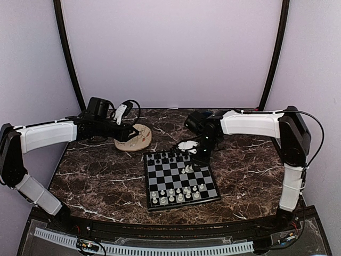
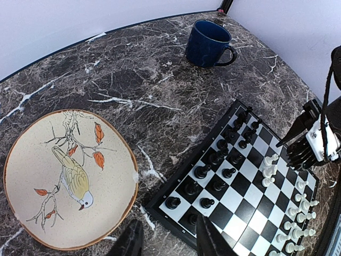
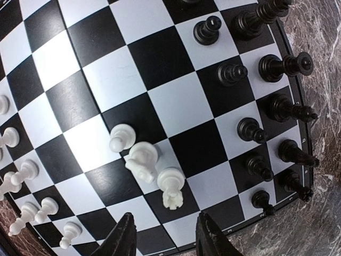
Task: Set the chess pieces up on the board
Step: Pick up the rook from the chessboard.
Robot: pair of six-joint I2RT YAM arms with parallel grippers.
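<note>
Board (image 1: 180,180) mid-tabletop (image 1: 96,176). Black pieces (image 3: 250,130) ranked along far rows. Three stray white pieces (image 3: 141,159) bunched mid-board, close to touching. Right gripper (image 3: 164,234) hovers over them, jaws part open, empty. Left gripper (image 2: 168,240) parted, empty, between plate (image 2: 32,160) and board corner. Risk: closing on one stray clips its neighbour, toppling it or rolling it into black ranks. Pieces tiny, so off-centre pinch likely slips.

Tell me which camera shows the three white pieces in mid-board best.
Right wrist: the three white pieces stand close below the lens, each shape distinct, just ahead of the open right tool. Left wrist shows them small, beside that tool; the top view gives only pale specks.
</note>
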